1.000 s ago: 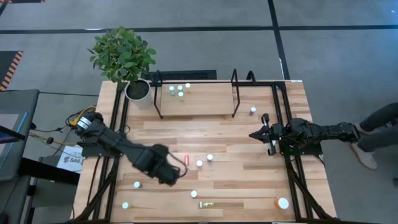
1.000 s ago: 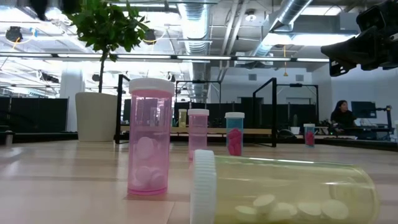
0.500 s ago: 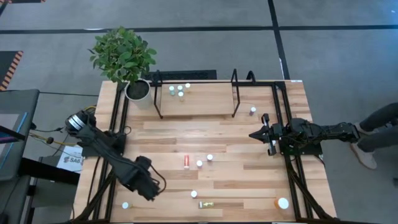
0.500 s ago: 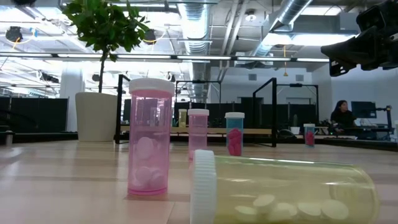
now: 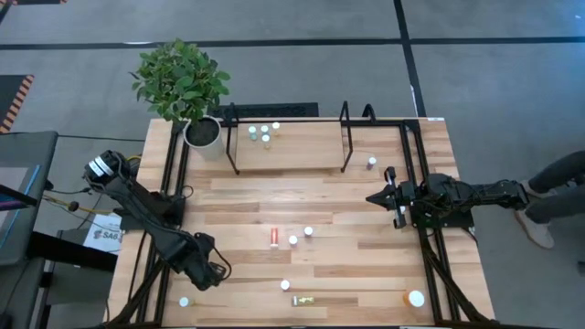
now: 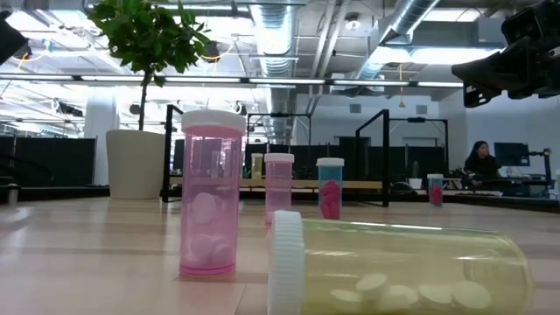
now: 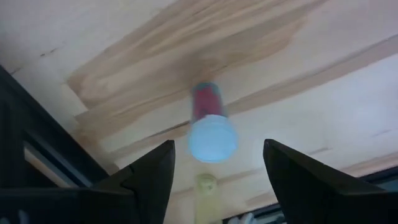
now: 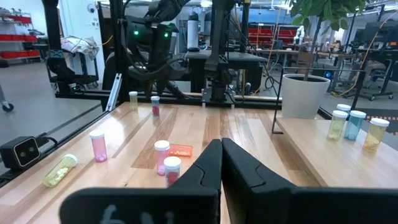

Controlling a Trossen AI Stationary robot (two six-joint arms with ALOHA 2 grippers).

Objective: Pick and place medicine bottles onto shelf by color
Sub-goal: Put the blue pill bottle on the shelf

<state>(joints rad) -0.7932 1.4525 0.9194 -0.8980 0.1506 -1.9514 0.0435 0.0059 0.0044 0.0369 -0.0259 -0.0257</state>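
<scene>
My left gripper (image 5: 208,271) hangs open over the table's near left part. In the left wrist view (image 7: 217,152) its two fingers stand on either side of a red bottle with a white cap (image 7: 206,103), which stands upright on the table below them, untouched. The arm hides this bottle in the high view. My right gripper (image 5: 370,197) is shut and empty at the table's right side (image 8: 221,155). The shelf (image 5: 302,151) at the far middle holds several small bottles (image 5: 265,133). A red bottle (image 5: 274,238) lies on its side at mid-table.
Two white-capped bottles (image 5: 300,236) stand by the lying red one. One more (image 5: 285,285), a lying yellow one (image 5: 303,300), a larger orange one (image 5: 413,298) and one at the near left (image 5: 184,301) are near the front edge. One bottle (image 5: 371,163) stands at the right. A potted plant (image 5: 187,91) is at the far left.
My left gripper has swung from mid-table, beside the lying red bottle, toward the table's left and near edges. It now hangs over the standing bottle hidden under the arm in the high view. The lying red bottle stays at mid-table.
</scene>
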